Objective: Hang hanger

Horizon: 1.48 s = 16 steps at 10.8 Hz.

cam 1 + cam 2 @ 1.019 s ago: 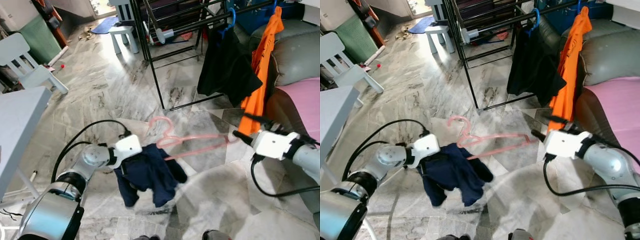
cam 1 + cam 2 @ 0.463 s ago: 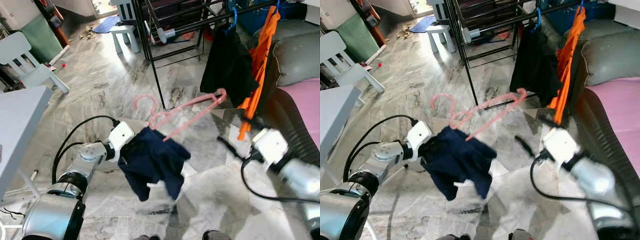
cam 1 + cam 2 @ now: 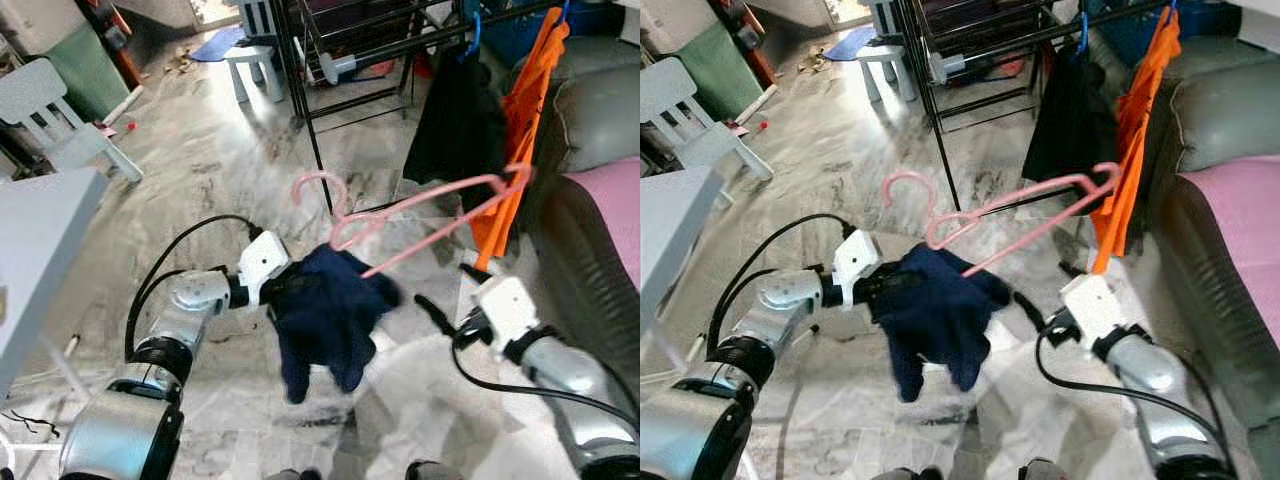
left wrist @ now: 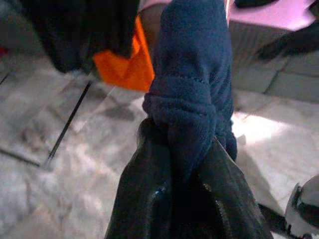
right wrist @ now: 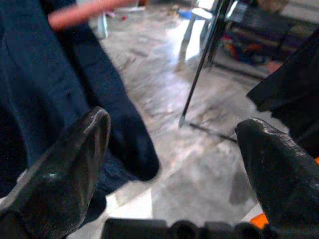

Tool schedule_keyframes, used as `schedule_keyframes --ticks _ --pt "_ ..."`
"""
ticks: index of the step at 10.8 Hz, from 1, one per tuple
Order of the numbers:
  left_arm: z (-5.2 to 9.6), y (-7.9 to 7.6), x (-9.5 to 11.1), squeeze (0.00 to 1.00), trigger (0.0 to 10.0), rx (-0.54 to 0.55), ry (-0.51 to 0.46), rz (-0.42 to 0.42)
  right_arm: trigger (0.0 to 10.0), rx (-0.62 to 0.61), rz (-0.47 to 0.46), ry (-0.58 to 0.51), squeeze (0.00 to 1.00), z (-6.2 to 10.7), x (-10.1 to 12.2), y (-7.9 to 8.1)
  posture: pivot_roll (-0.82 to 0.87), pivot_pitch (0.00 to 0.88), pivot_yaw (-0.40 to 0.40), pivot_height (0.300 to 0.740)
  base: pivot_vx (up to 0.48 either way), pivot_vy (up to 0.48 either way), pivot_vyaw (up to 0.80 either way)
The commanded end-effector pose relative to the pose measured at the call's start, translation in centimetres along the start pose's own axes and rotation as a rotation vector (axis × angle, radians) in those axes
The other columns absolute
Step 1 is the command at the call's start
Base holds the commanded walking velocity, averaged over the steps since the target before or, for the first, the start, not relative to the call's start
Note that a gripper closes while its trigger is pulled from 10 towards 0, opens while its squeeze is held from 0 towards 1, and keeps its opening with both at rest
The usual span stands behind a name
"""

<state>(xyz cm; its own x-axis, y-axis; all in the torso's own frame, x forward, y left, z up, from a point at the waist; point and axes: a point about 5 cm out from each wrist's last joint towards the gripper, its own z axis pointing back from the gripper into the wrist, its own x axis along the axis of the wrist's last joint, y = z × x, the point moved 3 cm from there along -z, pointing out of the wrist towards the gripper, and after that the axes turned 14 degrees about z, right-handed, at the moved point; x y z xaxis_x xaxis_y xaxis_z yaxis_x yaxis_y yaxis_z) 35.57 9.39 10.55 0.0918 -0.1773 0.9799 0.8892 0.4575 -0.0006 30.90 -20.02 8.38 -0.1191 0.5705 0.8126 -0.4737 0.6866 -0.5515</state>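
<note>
Nearest the robot, the left gripper (image 4: pixel 187 164) was clamped on a bunched fold of the dark navy garment (image 3: pixel 330 315), which drooped in a heap above the grey marble floor (image 3: pixel 200 180). The thin pink plastic hanger (image 3: pixel 420 215) rose out of that cloth, its hook on the robot's left and its far shoulder tilted up towards the orange shirt (image 3: pixel 520 130). A second before, the right gripper (image 5: pixel 174 159) had steadied that far end; by now it had let go and dropped low beside the garment, fingers wide apart and empty. That left the hanger carried by the left arm alone, seemingly through the cloth, though the blur made the contact hard to read. Beyond it stood the black metal drying rack (image 3: pixel 300 110), with a black shirt (image 3: pixel 455 130) on a blue hook beside the orange one. The hanger had risen nearer the rail but remained well below it, so the hanging was not yet done.
</note>
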Motion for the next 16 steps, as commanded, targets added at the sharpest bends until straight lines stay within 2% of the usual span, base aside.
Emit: schedule_keyframes --ticks 1,2,4,5,6,7,9,10,11,12,13,14,15,16 --pt "0.1 -0.4 0.7 0.0 0.0 -0.034 -0.035 -0.027 10.0 0.03 -0.014 0.007 1.0 -0.9 0.1 1.0 -0.13 0.134 0.199 0.74 0.0 0.0 0.0" --pt "-0.7 -1.6 1.7 0.0 0.0 -0.108 -0.071 -0.059 10.0 0.018 -0.045 0.002 1.0 -1.8 0.4 1.3 -0.13 0.134 0.199 0.74 0.0 0.0 0.0" --pt "-0.8 -2.4 2.5 0.0 0.0 -0.167 -0.094 -0.072 10.0 0.018 -0.05 0.007 0.98 -2.2 0.4 1.6 -0.13 0.137 0.201 0.74 0.0 0.0 0.0" --pt "-0.9 -3.1 3.1 0.0 0.0 -0.193 -0.114 -0.077 10.0 0.033 -0.067 0.022 0.75 -2.3 0.0 2.1 -0.13 0.141 0.199 0.74 0.0 0.0 0.0" --pt "-1.0 -3.4 3.6 0.0 0.0 -0.207 -0.126 -0.082 10.0 0.045 -0.09 0.038 0.33 -2.3 -0.4 2.6 -0.13 0.143 0.198 0.74 0.0 0.0 0.0" --pt "-1.2 -3.7 4.7 0.0 0.0 -0.22 -0.161 -0.092 10.0 0.105 -0.152 0.104 0.0 -2.1 -1.7 4.2 -0.13 0.145 0.195 0.74 0.0 0.0 0.0" --pt "-1.2 -3.8 7.1 0.0 0.0 -0.207 -0.236 -0.096 10.0 0.196 -0.294 0.214 0.0 -1.1 -4.4 7.4 -0.12 0.143 0.185 0.74 0.0 0.0 0.0" --pt "-1.2 -3.8 8.4 0.0 0.0 -0.204 -0.274 -0.09 10.0 0.184 -0.37 0.287 0.0 -0.5 -6.1 8.6 -0.11 0.142 0.181 0.74 0.0 0.0 0.0" --pt "-1.1 -3.9 9.1 0.0 0.0 -0.202 -0.293 -0.087 5.1 0.168 -0.379 0.348 0.0 0.0 -7.2 9.0 -0.1 0.141 0.179 0.74 0.0 0.0 0.0" --pt "-0.8 -3.6 9.2 0.0 0.0 -0.19 -0.29 -0.092 0.0 0.096 -0.39 0.412 0.0 0.7 -8.4 8.4 -0.1 0.143 0.179 0.74 0.0 0.0 0.0" --pt "-0.2 -2.6 8.6 0.0 0.0 -0.143 -0.263 -0.098 0.0 -0.064 -0.439 0.492 0.0 2.2 -10.2 6.4 -0.1 0.145 0.177 0.74 0.0 0.0 0.0" --pt "0.3 -1.8 8.0 0.0 0.0 -0.097 -0.242 -0.085 0.0 -0.182 -0.454 0.528 0.0 3.5 -11.3 4.4 -0.1 0.145 0.177 0.74 0.0 0.0 0.0" --pt "0.9 -0.6 6.6 0.0 0.0 -0.021 -0.201 -0.084 0.0 -0.359 -0.468 0.548 0.0 5.4 -12.2 1.1 -0.11 0.145 0.18 0.74 0.0 0.0 0.0" --pt "1.7 0.7 4.9 0.0 0.0 0.063 -0.156 -0.078 0.0 -0.585 -0.516 0.514 0.0 7.5 -12.2 -3.7 -0.13 0.146 0.182 0.74 0.0 0.0 0.0"
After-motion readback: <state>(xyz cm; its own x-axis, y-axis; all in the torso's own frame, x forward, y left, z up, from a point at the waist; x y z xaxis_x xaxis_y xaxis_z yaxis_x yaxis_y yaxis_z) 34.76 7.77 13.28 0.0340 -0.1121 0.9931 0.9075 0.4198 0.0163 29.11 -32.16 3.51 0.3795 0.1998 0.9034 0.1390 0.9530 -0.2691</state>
